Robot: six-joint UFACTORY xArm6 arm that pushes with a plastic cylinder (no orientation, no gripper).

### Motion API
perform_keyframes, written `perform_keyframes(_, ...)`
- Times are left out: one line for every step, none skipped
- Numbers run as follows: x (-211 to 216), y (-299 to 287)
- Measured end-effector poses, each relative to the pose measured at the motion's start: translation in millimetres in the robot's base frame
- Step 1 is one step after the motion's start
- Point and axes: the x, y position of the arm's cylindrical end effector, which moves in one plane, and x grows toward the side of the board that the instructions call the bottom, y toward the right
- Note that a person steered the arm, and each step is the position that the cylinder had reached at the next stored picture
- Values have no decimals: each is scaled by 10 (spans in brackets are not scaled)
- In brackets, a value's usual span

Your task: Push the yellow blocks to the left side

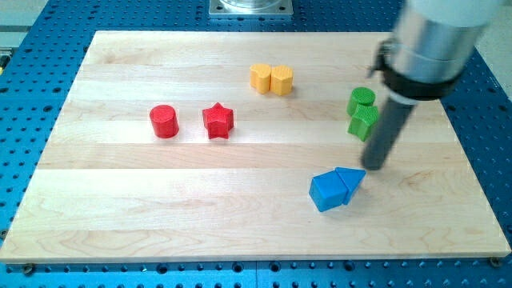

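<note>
Nearest the view's bottom, a blue cube [327, 192] is sitting pressed against a blue triangular block [350, 181] on the wooden board [120, 208]. My tip [374, 167] is moving just beside that triangular block, on its right and a little farther back — no pincer is fitted, so there is no opening to tell of. Farther back, a red cylinder [163, 122] and a red star [218, 121] are standing apart on the left, while a green ridged block [364, 123] and a green cylinder [361, 100] are touching on the right, just left of the rod. Farthest off, the two yellow blocks [271, 79] are sitting side by side, touching, near the board's far edge at about its middle — well apart from my tip. No writing is showing anywhere.
</note>
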Motion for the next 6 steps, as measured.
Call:
perform_keyframes(7, -575)
perform_keyframes(-245, -668)
perform_keyframes(-769, -559)
perform_keyframes(-1438, -494)
perform_keyframes(-1557, -626)
perform_keyframes(-1247, -1414)
